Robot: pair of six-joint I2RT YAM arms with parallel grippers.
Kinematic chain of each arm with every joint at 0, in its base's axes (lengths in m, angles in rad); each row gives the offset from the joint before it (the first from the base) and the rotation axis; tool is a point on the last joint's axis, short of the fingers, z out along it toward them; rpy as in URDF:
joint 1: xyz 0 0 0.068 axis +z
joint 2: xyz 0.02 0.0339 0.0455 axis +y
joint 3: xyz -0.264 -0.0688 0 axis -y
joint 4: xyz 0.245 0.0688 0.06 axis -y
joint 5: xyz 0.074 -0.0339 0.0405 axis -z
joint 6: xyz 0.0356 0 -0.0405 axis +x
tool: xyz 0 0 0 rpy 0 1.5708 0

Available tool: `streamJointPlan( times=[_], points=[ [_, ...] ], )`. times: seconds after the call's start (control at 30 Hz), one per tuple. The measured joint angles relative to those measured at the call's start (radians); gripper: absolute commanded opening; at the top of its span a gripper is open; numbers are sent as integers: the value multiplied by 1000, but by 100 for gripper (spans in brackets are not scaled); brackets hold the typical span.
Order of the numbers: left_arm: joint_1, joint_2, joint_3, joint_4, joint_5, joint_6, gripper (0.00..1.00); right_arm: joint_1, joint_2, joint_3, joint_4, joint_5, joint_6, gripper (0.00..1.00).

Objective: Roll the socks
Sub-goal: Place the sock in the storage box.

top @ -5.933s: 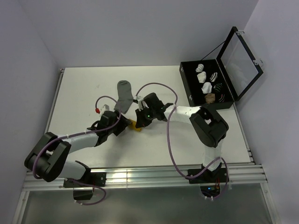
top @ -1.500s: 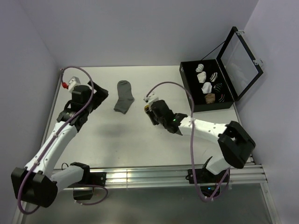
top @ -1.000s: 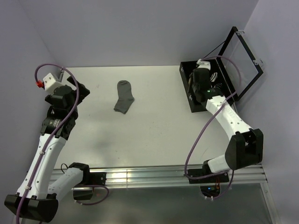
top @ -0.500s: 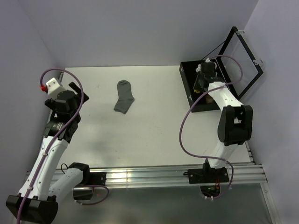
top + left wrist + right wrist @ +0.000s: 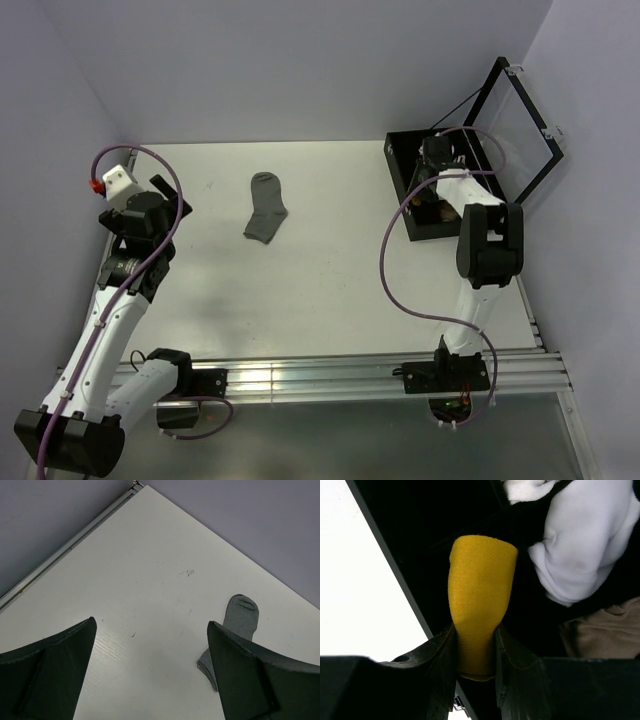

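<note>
The grey sock (image 5: 266,208) lies flat on the white table, far left of the box; it also shows in the left wrist view (image 5: 240,622). My left gripper (image 5: 160,203) is open and empty above the table's left side, well left of the grey sock; its jaws (image 5: 151,626) stand wide apart. My right gripper (image 5: 433,166) is inside the black box (image 5: 400,186). It is shut on the rolled mustard-yellow sock (image 5: 480,595), which sticks out between its fingers (image 5: 475,640) over the box floor. A small red fitting shows on my left wrist.
The box's glass lid (image 5: 515,118) stands open at the back right. Inside the box lie a white sock bundle (image 5: 580,545) and a tan one (image 5: 602,630), right beside the yellow roll. The box's near wall (image 5: 395,565) runs left of my right fingers.
My right arm carried the yellow roll from the table's middle into the box. My left arm drew back to the left side and opened. The grey sock has not moved.
</note>
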Motion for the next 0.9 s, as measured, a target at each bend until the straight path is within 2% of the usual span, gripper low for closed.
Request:
streamJointPlan(
  times=[0.67,0.9],
  points=[
    [0,18,-5,11,1,5,97,-30,146,151,-98,-29,30,1],
    [0,29,-7,12,6,15,97,-35,196,220,-161,-61,26,16]
  ],
)
